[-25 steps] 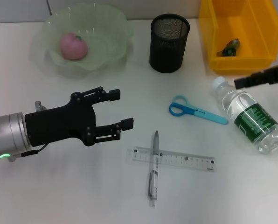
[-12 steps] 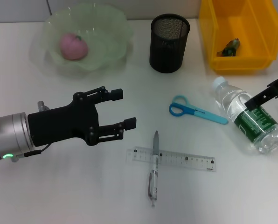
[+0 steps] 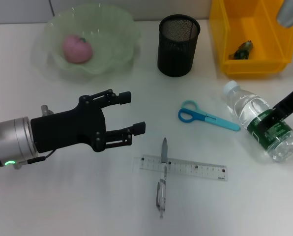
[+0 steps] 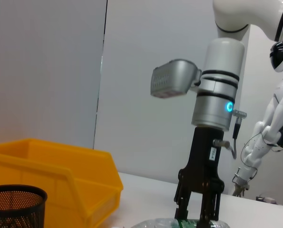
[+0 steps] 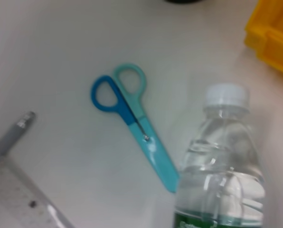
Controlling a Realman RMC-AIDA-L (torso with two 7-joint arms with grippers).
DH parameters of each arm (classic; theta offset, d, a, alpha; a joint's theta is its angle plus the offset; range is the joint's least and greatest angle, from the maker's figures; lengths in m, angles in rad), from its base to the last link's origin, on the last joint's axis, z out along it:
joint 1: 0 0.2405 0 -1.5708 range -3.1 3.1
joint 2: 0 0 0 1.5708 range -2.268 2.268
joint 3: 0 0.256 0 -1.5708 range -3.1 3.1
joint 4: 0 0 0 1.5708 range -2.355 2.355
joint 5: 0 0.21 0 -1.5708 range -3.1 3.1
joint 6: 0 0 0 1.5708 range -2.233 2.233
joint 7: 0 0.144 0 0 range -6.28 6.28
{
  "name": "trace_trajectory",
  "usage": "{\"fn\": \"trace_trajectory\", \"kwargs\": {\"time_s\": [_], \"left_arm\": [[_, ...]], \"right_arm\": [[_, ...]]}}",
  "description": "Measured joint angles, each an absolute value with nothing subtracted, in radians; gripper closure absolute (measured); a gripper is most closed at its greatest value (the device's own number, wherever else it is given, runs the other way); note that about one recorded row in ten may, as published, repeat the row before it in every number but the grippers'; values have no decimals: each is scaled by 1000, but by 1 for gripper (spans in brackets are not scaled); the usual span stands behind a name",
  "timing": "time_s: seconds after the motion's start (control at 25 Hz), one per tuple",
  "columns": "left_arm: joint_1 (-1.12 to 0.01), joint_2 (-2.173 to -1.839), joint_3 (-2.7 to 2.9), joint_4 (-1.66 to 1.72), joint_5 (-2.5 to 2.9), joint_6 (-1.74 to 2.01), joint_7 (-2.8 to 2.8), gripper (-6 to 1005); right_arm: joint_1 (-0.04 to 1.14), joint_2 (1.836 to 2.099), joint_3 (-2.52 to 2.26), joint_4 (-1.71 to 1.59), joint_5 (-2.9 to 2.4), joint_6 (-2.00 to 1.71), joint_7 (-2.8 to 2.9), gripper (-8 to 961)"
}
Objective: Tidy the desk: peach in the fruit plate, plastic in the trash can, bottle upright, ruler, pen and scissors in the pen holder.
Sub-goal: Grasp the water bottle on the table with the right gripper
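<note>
right gripper [image 3: 268,119] lowered onto bottle [image 3: 262,121] | left gripper [image 3: 132,114] open, hovering

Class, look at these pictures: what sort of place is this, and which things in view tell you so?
Probably an indoor robot lab set up as a desk: a white table with a pen holder, scissors and ruler, plain wall panels behind, and another white robot standing nearby.

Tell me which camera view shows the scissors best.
The right wrist view shows the scissors best: close, whole, with both handle loops and closed blades clear beside the bottle. The head view shows them whole but smaller, between pen holder and bottle. The left wrist view does not show them.
</note>
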State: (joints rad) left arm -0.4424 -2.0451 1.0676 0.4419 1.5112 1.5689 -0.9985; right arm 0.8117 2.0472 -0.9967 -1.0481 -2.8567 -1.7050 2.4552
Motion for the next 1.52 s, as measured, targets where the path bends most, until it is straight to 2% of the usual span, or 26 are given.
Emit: {"fn": "trace_trajectory", "kwargs": {"time_s": [0.2, 0.32, 1.52], "left_arm": [[-443, -2047, 1068, 442, 1510, 1569, -999, 201], [-443, -2047, 1068, 442, 1509, 1570, -999, 201], [-448, -2046, 1068, 448, 1515, 1574, -999, 200]], "right_arm": [[812, 2072, -999, -1040, -2898, -1676, 2456, 169], [813, 2075, -999, -1025, -2902, -1662, 2456, 169], [797, 2079, -1053, -926, -2902, -1529, 2450, 176]]}}
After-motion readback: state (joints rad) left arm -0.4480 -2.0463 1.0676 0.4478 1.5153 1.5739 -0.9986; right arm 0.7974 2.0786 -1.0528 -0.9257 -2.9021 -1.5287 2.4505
